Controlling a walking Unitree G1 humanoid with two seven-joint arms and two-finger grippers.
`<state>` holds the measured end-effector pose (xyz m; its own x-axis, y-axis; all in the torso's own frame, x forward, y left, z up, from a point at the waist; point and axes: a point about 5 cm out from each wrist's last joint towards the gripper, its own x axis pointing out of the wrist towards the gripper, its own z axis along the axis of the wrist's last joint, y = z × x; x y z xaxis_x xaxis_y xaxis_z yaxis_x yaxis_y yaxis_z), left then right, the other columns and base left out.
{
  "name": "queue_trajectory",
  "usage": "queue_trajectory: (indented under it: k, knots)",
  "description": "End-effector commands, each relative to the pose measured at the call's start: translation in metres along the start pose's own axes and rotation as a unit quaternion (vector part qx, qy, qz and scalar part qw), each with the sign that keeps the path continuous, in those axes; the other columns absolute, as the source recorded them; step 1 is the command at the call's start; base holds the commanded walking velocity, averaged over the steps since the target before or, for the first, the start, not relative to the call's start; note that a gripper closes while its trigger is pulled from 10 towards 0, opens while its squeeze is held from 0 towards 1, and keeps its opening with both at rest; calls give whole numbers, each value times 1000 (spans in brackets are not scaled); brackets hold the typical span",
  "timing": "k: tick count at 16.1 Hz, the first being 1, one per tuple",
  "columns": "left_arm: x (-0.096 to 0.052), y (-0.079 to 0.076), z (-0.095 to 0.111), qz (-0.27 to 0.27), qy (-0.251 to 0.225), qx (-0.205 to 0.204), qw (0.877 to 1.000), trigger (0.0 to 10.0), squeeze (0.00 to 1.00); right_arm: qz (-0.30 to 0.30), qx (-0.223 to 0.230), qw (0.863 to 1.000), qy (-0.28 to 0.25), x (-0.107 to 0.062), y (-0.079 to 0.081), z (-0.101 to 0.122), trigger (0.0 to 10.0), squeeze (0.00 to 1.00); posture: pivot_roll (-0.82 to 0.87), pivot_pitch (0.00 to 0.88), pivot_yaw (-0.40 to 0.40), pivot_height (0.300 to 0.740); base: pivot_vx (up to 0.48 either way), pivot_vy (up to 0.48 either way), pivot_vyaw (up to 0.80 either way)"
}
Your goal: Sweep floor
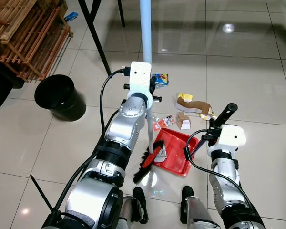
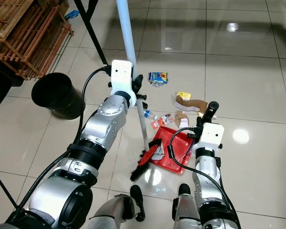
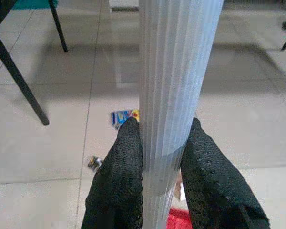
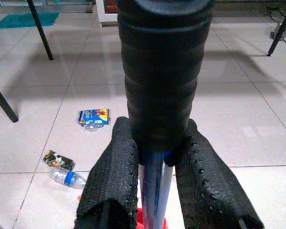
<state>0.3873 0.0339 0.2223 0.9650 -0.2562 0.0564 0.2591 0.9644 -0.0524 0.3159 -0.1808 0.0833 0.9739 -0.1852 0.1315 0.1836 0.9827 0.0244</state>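
With left gripper clamped on the pale broom pole and right gripper clamped on the dustpan handle, so bristles meet the red dustpan; litter beyond its far edge, open tiles rightward, black bin leftward.

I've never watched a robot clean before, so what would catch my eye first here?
Probably the tall pale broom pole rising mid-scene, clamped in the left claw, with its dark bristles at the edge of a red dustpan by the robot's feet. The right claw grips the dustpan's black handle. Just beyond lie scattered wrappers and cardboard scraps, and a black bin stands to the left.
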Motion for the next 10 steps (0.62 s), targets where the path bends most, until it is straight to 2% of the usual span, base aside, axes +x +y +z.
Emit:
queue_trajectory:
  k: [1,5,8,10]
  knots:
    - [0,-24,27,-44,-54,-34,997,10000,0,6,7,997,74,-19,5,-29,10000,0,-76,370,174,740,0,0,0]
    - [-2,-25,69,-71,-123,-23,990,10000,0,8,10,997,76,-18,7,-29,10000,0,-68,364,176,740,0,0,0]
    - [-4,-23,83,-82,-146,-10,986,10000,0,8,12,997,77,-17,7,-29,10000,0,-67,360,176,740,0,0,0]
    - [-11,-18,114,-100,-193,32,975,10000,0,8,13,997,77,-15,7,-29,10000,0,-56,349,175,740,0,0,0]
